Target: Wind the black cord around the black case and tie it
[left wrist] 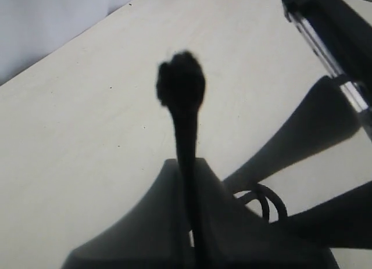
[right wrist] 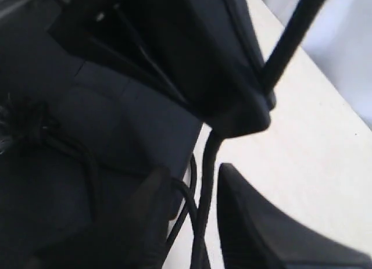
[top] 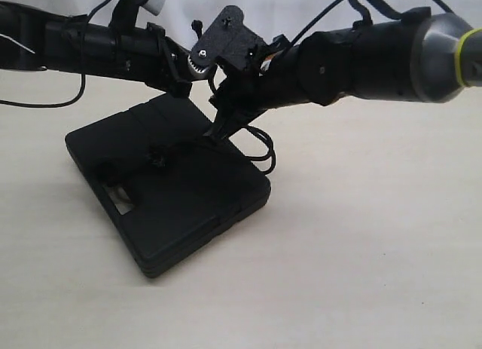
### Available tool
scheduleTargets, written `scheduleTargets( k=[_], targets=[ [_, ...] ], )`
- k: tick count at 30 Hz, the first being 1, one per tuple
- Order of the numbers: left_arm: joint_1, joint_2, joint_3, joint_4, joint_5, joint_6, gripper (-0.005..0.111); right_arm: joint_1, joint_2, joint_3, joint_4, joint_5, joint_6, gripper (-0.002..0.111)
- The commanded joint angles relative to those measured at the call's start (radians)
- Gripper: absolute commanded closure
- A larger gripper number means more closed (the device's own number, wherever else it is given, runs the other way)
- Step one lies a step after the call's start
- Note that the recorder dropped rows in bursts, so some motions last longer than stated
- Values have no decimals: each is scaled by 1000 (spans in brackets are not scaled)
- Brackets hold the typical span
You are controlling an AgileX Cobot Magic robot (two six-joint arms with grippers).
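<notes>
1. Your left gripper (left wrist: 187, 164) is clamped tight on the cord (left wrist: 185, 135). The cord runs straight out between its fingertips, and the frayed end (left wrist: 181, 83) stands just beyond them, in the air over the table (left wrist: 70, 135).
2. Your right gripper (right wrist: 196, 173) sits just beside the left one, with its tips lower and angled down at the edge of the case (top: 188, 206).
3. Its jaws stand narrow, not fully together. The cord comes down from the left gripper and passes between them, with a second, thinner-looking strand alongside it. You cannot tell from the pictures whether the jaws pinch the cord or only straddle it.
4. The case lies flat on the table beneath both grippers. The right gripper's tips are over one edge, and the handle slot (top: 120, 200) is at the end away from them.
5. A knot (top: 158, 157) of cord sits on the lid, off to the side of the right gripper's tips and towards the slot. From it a strand crosses the lid towards those tips.
6. A slack loop (top: 263, 149) of cord curls out past the case's edge, just beneath the right gripper.
</notes>
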Motion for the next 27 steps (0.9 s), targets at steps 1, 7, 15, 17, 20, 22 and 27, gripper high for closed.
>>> scheduleTargets(
  k=[1,7,15,17,20,22,27],
  targets=[
    [-4,-6,-5,7,1,-2,107,1,32,-4,-8,-59,-7,81],
    [-4,-6,-5,7,5,-1,107,1,84,-5,-4,-135,-7,81],
    [-4,-6,-5,7,17,-1,107,-28,96,-5,-4,-170,80,67],
    [-4,-6,-5,7,17,-1,107,-30,101,-5,-4,-163,83,62],
    [-4,-6,-5,7,22,-1,107,-30,108,-5,-4,-153,79,62],
    [-4,-6,-5,7,22,-1,107,-30,108,-5,-4,-153,79,66],
    [-4,-6,-5,7,36,-1,107,-33,108,-5,-4,-149,79,88]
  ],
)
